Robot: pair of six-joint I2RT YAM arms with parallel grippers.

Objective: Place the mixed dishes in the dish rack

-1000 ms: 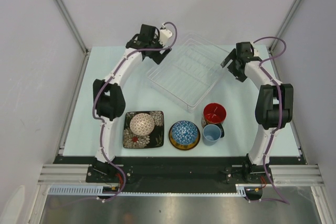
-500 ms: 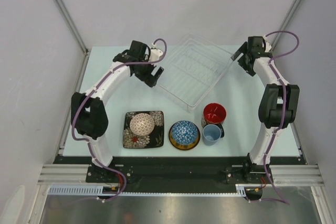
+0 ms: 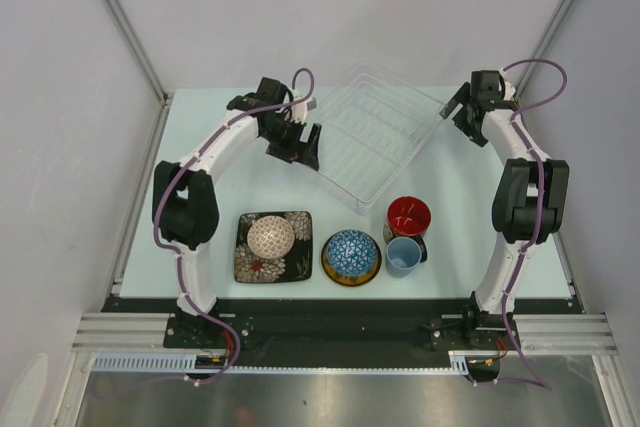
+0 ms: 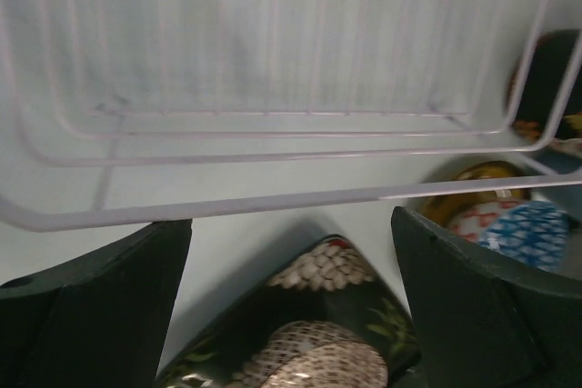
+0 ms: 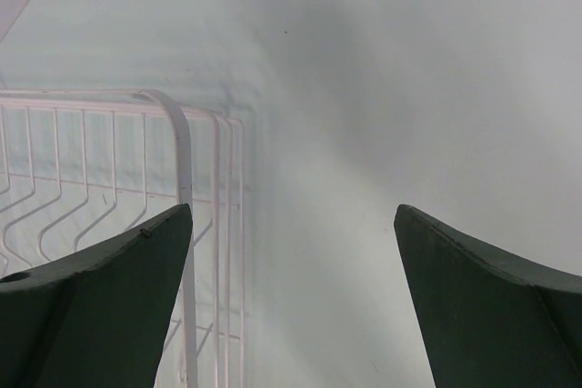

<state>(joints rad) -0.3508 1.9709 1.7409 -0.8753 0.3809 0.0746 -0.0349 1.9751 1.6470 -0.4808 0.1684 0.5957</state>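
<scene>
The clear dish rack [image 3: 375,132] lies at an angle at the back middle of the table. My left gripper [image 3: 302,147] is open and empty at the rack's left edge; in the left wrist view [image 4: 291,297] the rack's rim [image 4: 273,197] runs just beyond its fingers. My right gripper [image 3: 455,107] is open and empty by the rack's right corner [image 5: 182,152]. The small pinkish-white bowl [image 3: 271,236] sits on the black square floral plate [image 3: 250,265]. The blue mosaic bowl [image 3: 350,251] sits on the yellow dark-rimmed plate [image 3: 328,269]. The red-inside cup [image 3: 408,215] touches the light blue cup [image 3: 403,255].
All the dishes stand in a row near the front edge, between the two arm bases. Grey walls close in the table at the back and on both sides. In the left wrist view the floral plate [image 4: 336,270] and the blue bowl [image 4: 518,229] show below the rack.
My left gripper has swung from the rack's far left corner down along its left edge. My right gripper has pulled back from the rack's right side, then held still. The rack has not moved.
</scene>
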